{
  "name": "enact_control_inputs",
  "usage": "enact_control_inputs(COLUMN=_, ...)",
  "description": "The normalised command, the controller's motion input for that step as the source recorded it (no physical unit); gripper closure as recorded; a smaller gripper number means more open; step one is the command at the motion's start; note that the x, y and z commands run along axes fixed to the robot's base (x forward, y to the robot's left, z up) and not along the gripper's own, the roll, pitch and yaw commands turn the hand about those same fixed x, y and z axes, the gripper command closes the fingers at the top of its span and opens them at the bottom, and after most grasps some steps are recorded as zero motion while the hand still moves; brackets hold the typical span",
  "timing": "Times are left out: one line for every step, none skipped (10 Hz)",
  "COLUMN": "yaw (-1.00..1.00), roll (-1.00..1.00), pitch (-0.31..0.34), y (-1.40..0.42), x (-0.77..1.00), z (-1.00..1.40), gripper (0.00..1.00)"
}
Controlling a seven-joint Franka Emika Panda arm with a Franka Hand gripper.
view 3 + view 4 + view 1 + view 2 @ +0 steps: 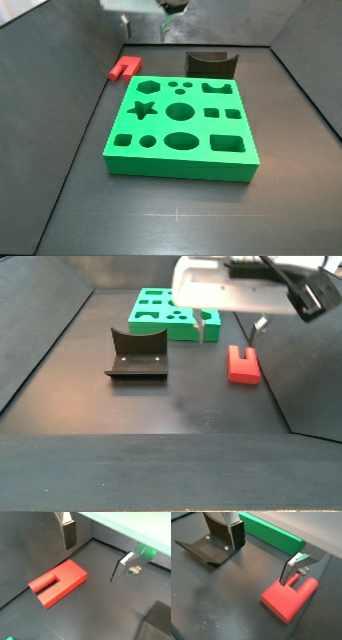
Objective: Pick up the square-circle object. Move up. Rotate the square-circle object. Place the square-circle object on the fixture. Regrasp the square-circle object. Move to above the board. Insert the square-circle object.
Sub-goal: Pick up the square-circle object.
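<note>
Gripper (261,559) hangs spread and empty just above the square-circle object (290,598), which lies flat on the dark floor near its side wall, apart from the board (183,130) and fixture (138,353). Looks like light, rigid, smooth plastic; best pinched across the flat sides of the block, not the two prongs.

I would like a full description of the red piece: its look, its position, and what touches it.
The square-circle object is a small bright red piece that looks like smooth plastic: a block with two parallel prongs at one end, seen in a wrist view. It lies flat on the dark floor beside the board, apart from it, and away from the fixture. The gripper is open above it, one finger on each side; the fingers do not touch it.
</note>
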Motion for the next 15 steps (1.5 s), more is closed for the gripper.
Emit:
enact_control_inputs(yaw=0.00, roll=-0.09, pitch=-0.100, y=0.00, x=-0.27, z=-0.63, gripper=0.00)
enact_control_inputs(yaw=-0.02, roll=-0.12, pitch=-0.020, y=0.00, x=-0.07, z=-0.59, gripper=0.00)
enact_control_inputs(yaw=-0.01, roll=-0.12, pitch=-0.003, y=0.00, x=-0.09, z=-0.57, gripper=0.00)
enact_control_inputs(yaw=0.00, roll=-0.12, pitch=0.000, y=0.00, x=-0.09, z=-0.54, gripper=0.00)
enact_control_inputs(yaw=0.00, roll=-0.12, pitch=-0.003, y=0.00, x=-0.14, z=-0.53, gripper=0.00)
enact_control_inputs(yaw=0.00, roll=-0.12, pitch=-0.001, y=0.02, x=-0.17, z=-0.49, gripper=0.00)
enact_control_inputs(yaw=0.00, roll=-0.13, pitch=-0.017, y=0.02, x=-0.20, z=-0.44, gripper=0.00)
enact_control_inputs(yaw=0.00, roll=-0.13, pitch=-0.034, y=0.01, x=-0.17, z=-0.40, gripper=0.00)
enact_control_inputs(yaw=0.00, roll=-0.13, pitch=-0.044, y=0.04, x=-0.20, z=-0.41, gripper=0.00)
enact_control_inputs(yaw=0.00, roll=-0.13, pitch=-0.044, y=0.05, x=-0.19, z=-0.39, gripper=0.00)
enact_control_inputs(yaw=0.00, roll=-0.14, pitch=-0.023, y=0.06, x=-0.13, z=-0.36, gripper=0.00)
enact_control_inputs(yaw=0.00, roll=-0.17, pitch=0.000, y=0.02, x=-0.02, z=-0.39, gripper=0.00)
enact_control_inputs(yaw=-0.07, roll=-0.20, pitch=-0.024, y=0.00, x=-0.02, z=-0.29, gripper=0.00)
enact_control_inputs(yaw=0.00, roll=-0.20, pitch=-0.030, y=0.06, x=0.00, z=-0.26, gripper=0.00)
enact_control_inputs(yaw=0.00, roll=-0.12, pitch=-0.089, y=0.03, x=-0.05, z=-0.23, gripper=0.00)
